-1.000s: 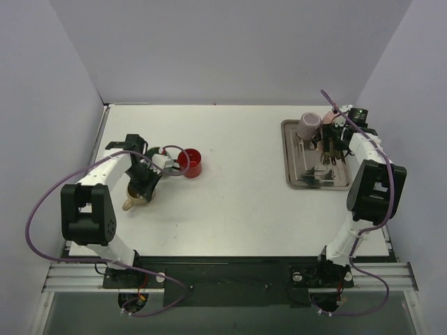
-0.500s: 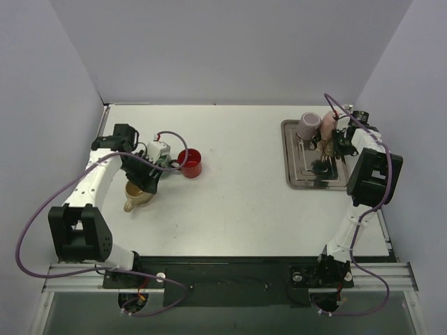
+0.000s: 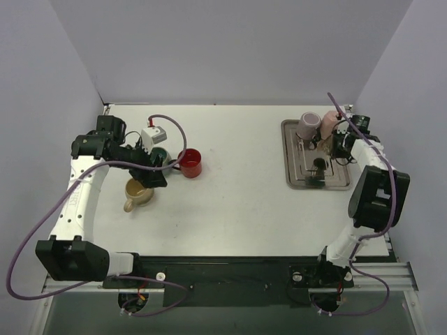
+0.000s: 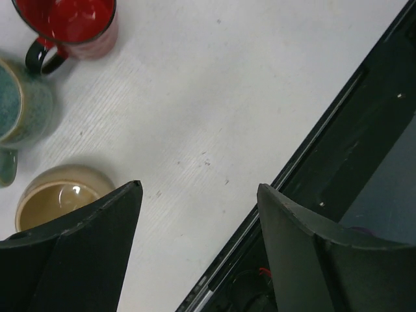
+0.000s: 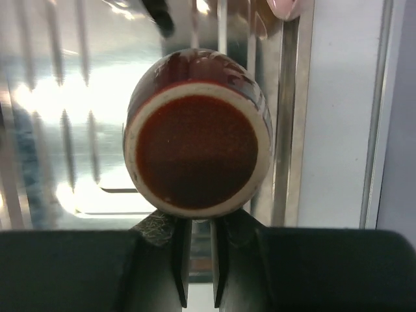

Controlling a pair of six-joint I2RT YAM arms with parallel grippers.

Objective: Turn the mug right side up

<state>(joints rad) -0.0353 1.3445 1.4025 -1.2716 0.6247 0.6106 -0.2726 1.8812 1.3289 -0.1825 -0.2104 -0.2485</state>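
The brown mug (image 5: pixel 197 140) is base-up over the metal tray (image 5: pixel 58 130) at the table's far right. The right gripper (image 5: pixel 201 227) is clenched to a thin slit on its near side. The left gripper (image 4: pixel 198 195) hangs released, jaws wide, over the table beside a tan mug (image 4: pixel 57 195).

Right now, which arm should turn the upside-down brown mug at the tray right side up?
Right. Its hand looks closed on the brown mug, whose base faces the wrist camera above the tray. The left hand is open on the far side, near the upright red mug.
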